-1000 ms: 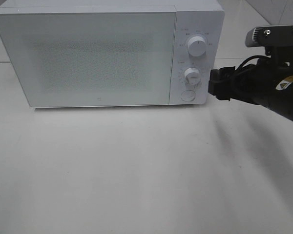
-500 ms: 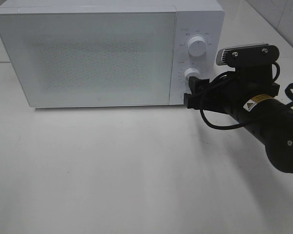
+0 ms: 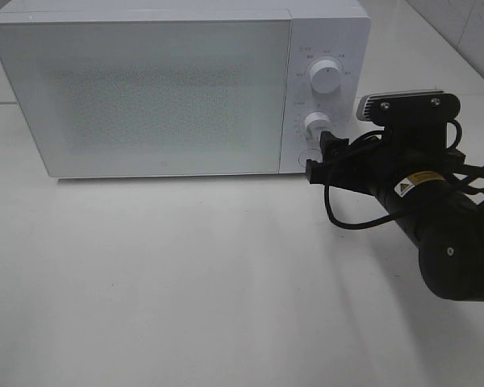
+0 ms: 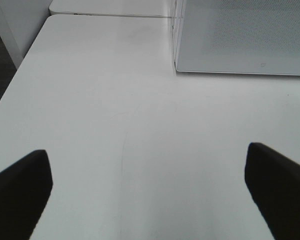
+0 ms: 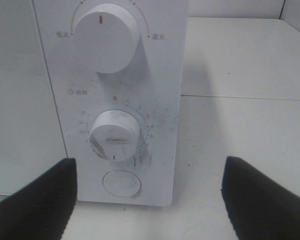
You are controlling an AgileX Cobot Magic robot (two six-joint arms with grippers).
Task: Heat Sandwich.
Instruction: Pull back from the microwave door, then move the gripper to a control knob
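right claw [image 3: 316, 153] gapes wide before the lower dial [image 5: 114, 135]; frosted microwave door [image 3: 145, 93] hides its inside.

Upper knob [image 5: 106, 37]: Chinese labels, unreadable for you.
Lower knob [image 5: 114, 135]: red 0 above it.
Arm sticker [image 3: 403, 189]: warning triangle.

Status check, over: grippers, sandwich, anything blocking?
Left gripper open, empty, over the table. Right gripper open, empty, facing the microwave lower knob. Sandwich not in view; door shut. No obstruction seen.

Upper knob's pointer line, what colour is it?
Red, on the white upper knob; the right wrist view shows it best.
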